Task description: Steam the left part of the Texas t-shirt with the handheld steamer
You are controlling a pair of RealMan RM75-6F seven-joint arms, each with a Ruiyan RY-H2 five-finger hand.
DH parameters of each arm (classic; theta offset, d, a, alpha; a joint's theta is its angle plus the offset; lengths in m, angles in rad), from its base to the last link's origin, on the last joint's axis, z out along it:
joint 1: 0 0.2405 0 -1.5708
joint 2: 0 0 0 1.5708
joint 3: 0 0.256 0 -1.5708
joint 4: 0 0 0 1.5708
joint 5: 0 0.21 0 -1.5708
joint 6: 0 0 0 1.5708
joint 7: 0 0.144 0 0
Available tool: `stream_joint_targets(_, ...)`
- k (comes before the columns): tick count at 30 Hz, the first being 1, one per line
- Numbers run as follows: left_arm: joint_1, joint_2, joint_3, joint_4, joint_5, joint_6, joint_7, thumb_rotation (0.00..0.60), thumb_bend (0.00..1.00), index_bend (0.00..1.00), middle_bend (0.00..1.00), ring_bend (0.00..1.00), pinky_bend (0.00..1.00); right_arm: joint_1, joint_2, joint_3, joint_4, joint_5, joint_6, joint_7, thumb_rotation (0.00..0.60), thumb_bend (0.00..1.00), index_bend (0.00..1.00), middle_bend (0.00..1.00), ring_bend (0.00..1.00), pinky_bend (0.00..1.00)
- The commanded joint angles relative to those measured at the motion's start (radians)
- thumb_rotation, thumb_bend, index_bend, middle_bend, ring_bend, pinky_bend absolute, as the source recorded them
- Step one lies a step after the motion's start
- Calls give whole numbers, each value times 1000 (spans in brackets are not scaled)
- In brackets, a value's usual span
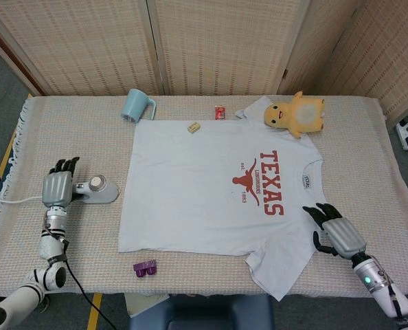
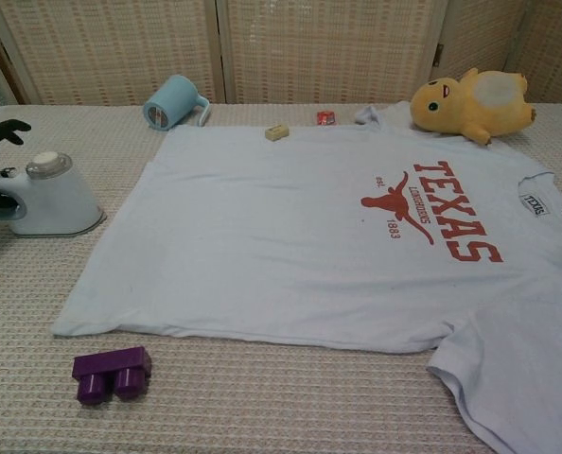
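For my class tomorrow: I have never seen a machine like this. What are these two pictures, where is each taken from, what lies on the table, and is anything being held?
This is a robot with two arms, each ending in a hand with fingers. One picture looks down from its head, the other looks forward from its chest.

On the cloth-covered table lies a white Texas t-shirt, spread flat. To its left stands a white steamer with a cord. Near the far edge are a blue mug, a small tan block, a small red thing and a yellow plush toy resting on a sleeve. A purple block sits at the near edge.

The left hand is at the steamer's handle, fingers spread, apparently not gripping it. The right hand holds nothing.
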Motion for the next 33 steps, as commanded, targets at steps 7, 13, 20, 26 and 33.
stream_joint_targets(7, 88, 229, 1, -338, -67, 8, 144, 600, 0, 0, 0, 0, 74, -34, 67, 37, -60, 26, 82, -48, 358, 209, 6, 121, 0, 29)
stream_joint_targets(13, 157, 360, 7, -524, -78, 58, 112, 600, 12, 14, 35, 8, 116, -62, 115, 63, -113, 64, 124, -78, 396, 25, 6, 121, 0, 36)
stream_joint_targets(20, 262, 448, 46, -588, -20, 169, -23, 600, 145, 369, 397, 266, 319, -109, 166, 88, -184, 80, 214, -141, 600, 294, 28, 142, 21, 73)
stream_joint_targets(26, 377, 548, 101, -737, 27, 295, -53, 600, 114, 284, 329, 213, 248, -153, 185, 93, -232, 48, 306, -188, 600, 0, 9, 132, 2, 50)
stream_joint_targets(33, 484, 586, 171, -823, 133, 479, -21, 600, 107, 284, 322, 203, 229, -213, 180, 90, -266, 36, 393, -261, 600, 0, 0, 112, 0, 20)
